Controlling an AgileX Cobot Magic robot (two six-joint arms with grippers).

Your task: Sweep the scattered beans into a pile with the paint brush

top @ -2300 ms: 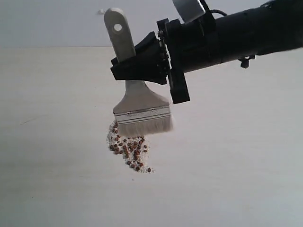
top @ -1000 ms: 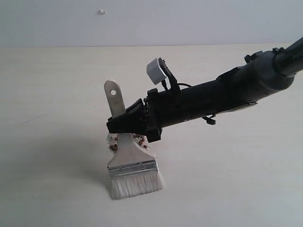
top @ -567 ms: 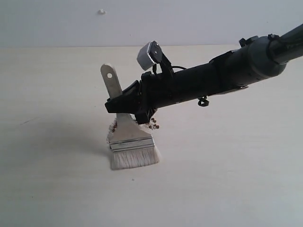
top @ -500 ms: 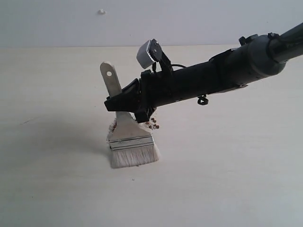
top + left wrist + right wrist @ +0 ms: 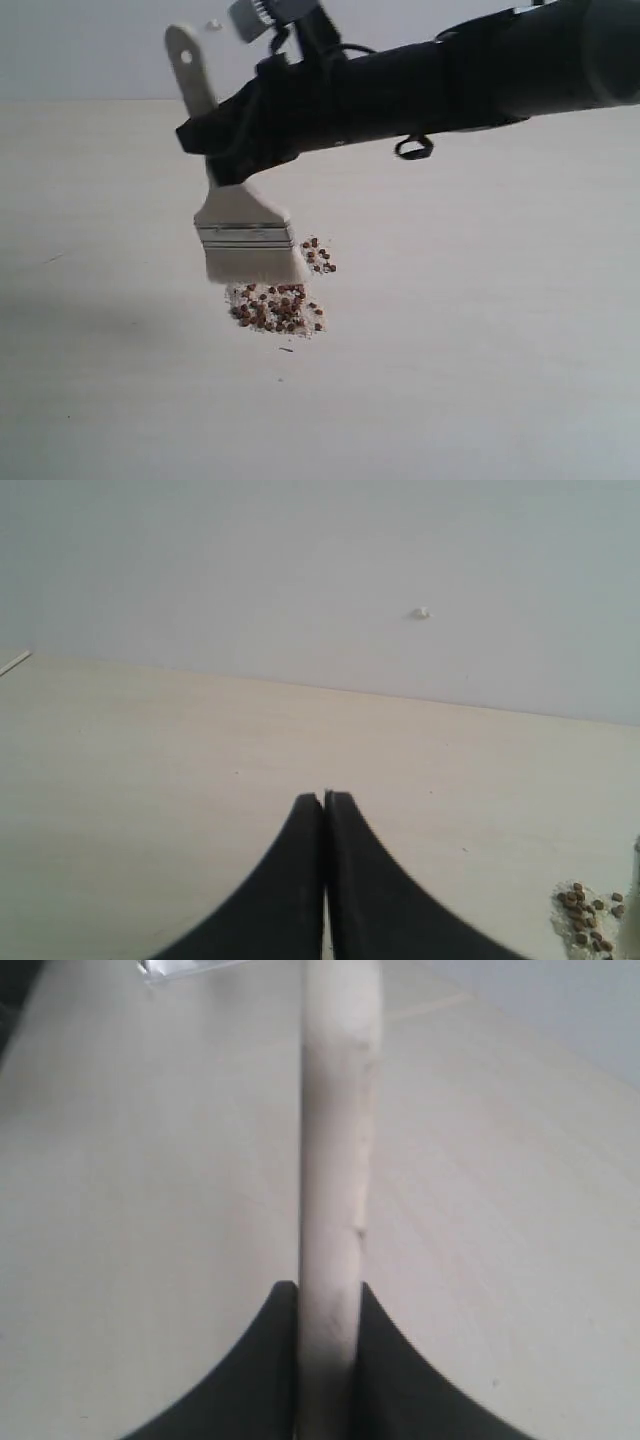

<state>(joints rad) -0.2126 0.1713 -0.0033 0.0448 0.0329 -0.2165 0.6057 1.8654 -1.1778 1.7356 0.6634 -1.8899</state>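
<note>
Two clusters of tiny reddish-brown beans (image 5: 278, 308), mixed with whitish grains, are lying on the pale wooden bench (image 5: 500, 350): a main patch and a smaller group (image 5: 318, 256) just beyond it, toward the right of the exterior view. The right claw (image 5: 208, 145) is clamping the pale wooden handle of the flat paint brush (image 5: 245, 235). Its silver ferrule and off-white bristles are hanging downward, seemingly clear of the bench, just behind the main patch's left edge. The brush's long axis is standing nearly upright, with the handle leaning slightly left. The smaller group is sitting just right of the bristles, so the coming stroke is likely needing to begin beyond it and pull toward the main patch. The left claw (image 5: 323, 815) is pressing shut on nothing, apart from the beans, leaving the right arm nearer.
</note>
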